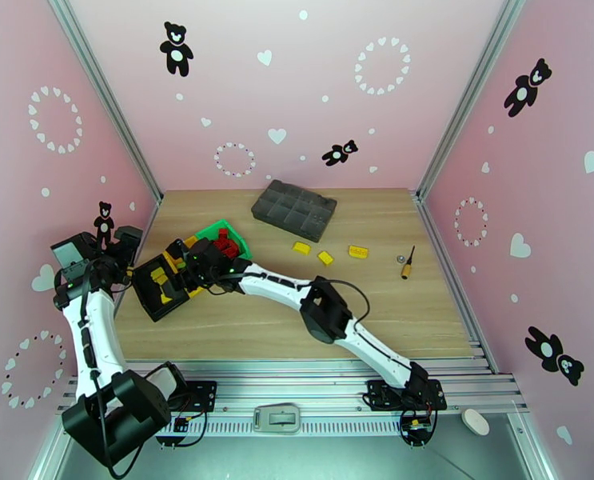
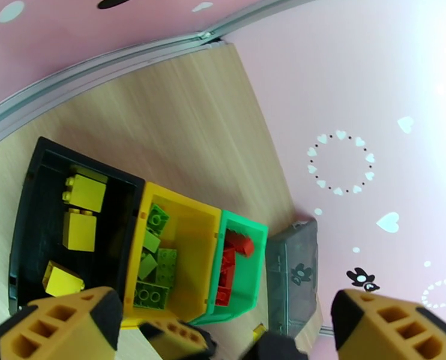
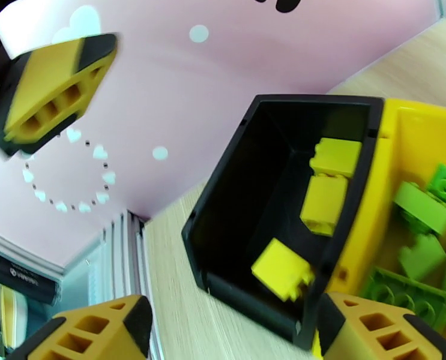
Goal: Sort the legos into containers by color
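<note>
Hovering over the black bin [image 3: 223, 235], the right jaws stand spread and empty, and the left jaws, likewise spread, hang just beside the same row of bins. Yellow bricks [image 2: 81, 229] lie in the black bin, green bricks [image 2: 156, 265] in the yellow bin [image 2: 189, 235], and red bricks [image 2: 229, 271] in the green bin [image 2: 256, 271]. Three loose yellow bricks [image 1: 325, 258] lie on the desk [image 1: 424, 314], well apart from the bins, near a grey tray [image 1: 294, 210] and a screwdriver [image 1: 407, 266]. We judge that the two arms crowd one spot and may clash, or a finger may catch a bin wall and shove the touching row. The desk is pale wood grain, walled in pink with bears and hearts.
</note>
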